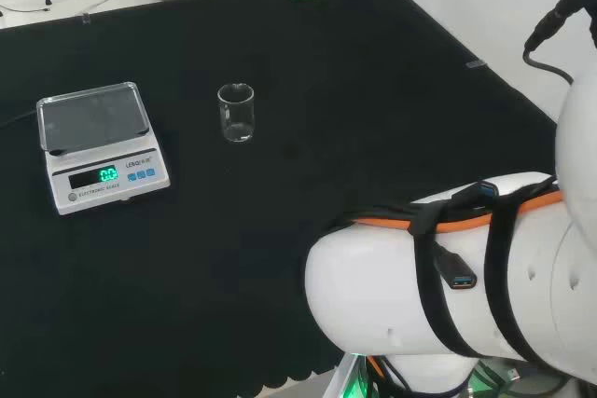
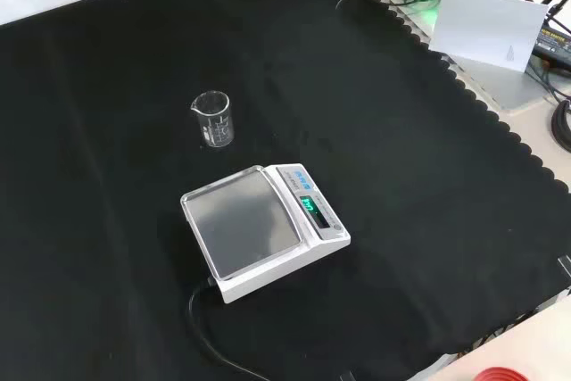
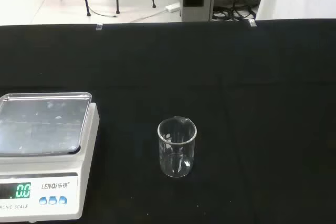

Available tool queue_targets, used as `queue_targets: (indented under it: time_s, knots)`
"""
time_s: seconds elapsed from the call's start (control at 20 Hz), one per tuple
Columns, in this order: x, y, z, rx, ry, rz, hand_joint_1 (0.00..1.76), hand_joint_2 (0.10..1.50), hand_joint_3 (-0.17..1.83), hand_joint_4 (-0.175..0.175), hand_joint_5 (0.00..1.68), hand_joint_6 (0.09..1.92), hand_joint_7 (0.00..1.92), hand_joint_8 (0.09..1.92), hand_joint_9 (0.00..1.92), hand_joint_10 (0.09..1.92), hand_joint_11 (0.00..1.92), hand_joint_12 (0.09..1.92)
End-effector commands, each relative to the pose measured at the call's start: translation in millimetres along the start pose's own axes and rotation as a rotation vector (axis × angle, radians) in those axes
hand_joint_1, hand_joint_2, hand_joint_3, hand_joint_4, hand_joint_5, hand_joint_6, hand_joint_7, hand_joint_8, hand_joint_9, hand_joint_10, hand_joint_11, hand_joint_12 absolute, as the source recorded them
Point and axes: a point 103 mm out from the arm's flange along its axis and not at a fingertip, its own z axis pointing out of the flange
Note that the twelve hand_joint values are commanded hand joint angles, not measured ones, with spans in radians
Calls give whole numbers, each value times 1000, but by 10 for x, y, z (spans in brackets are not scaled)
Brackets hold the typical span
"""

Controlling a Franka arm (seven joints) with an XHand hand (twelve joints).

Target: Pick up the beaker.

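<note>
A small clear glass beaker (image 1: 236,113) stands upright and empty on the black cloth, to the right of a scale in the head view. In the front view the beaker (image 2: 213,120) stands behind and left of the scale. The wrist view looks straight at the beaker (image 3: 177,147) from some distance, with bare cloth between the camera and it. Nothing touches the beaker.
A white digital scale (image 1: 100,145) with a steel pan stands close to the beaker; it also appears in the front view (image 2: 262,228) and the wrist view (image 3: 44,150). The arm's white links (image 1: 457,277) take up the head view's lower right. Cables and boxes lie beyond the cloth's edge (image 2: 486,20).
</note>
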Motion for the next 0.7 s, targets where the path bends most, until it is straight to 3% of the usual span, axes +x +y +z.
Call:
queue_targets:
  time_s: [0.05,0.15,0.25,0.35,0.5,0.7]
  knots:
    - [-15,10,-2,-6,-5,-1,658,643,505,-54,332,587,470,774,496,830,291,1349]
    - [-111,70,-1,-1,5,-2,653,683,428,-55,340,557,464,777,488,842,264,1394]
    - [19,69,23,-20,-12,-5,651,697,401,-55,342,547,463,778,485,845,257,1406]
    - [-5,117,33,-8,2,-14,651,701,392,-55,343,543,462,778,484,845,256,1409]
    - [-129,378,72,33,8,-33,651,704,386,-55,343,541,462,777,484,845,255,1408]
    - [-389,580,53,-4,3,-48,650,703,379,-52,328,530,452,773,483,844,256,1408]
